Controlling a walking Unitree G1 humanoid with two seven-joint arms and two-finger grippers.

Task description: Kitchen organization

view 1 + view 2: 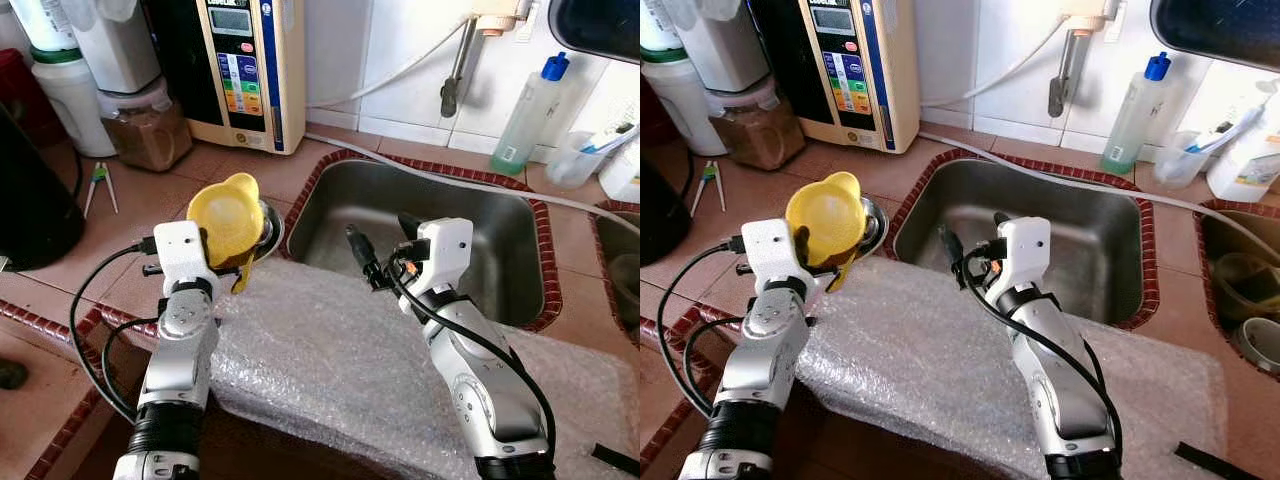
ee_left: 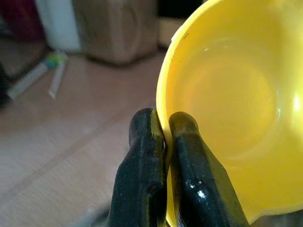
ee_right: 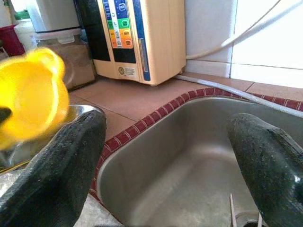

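A sheet of bubble wrap [image 1: 360, 370] lies nearest, spread over the counter's front edge; above its left end the left gripper [image 2: 165, 137] pinches the rim of a yellow plastic bowl [image 1: 229, 215], glossy, smooth inside, tipped on its side with its hollow facing the camera; the right gripper [image 1: 378, 243] hangs spread wide, holding nothing, at the near rim of the steel sink [image 1: 520, 290]; beyond, a beige water ionizer [image 1: 246, 70] stands against the tiled wall.

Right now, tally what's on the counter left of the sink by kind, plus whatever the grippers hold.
Yellow bowl, pinched at its rim by left gripper: 1
Metal bowl: 1
Water purifier: 1
Lidded jar of brown powder: 1
Green-and-white tongs: 1
White tub with green lid: 1
Red container: 1
Black container: 1
Right gripper, open: holds 0
Total: at least 8
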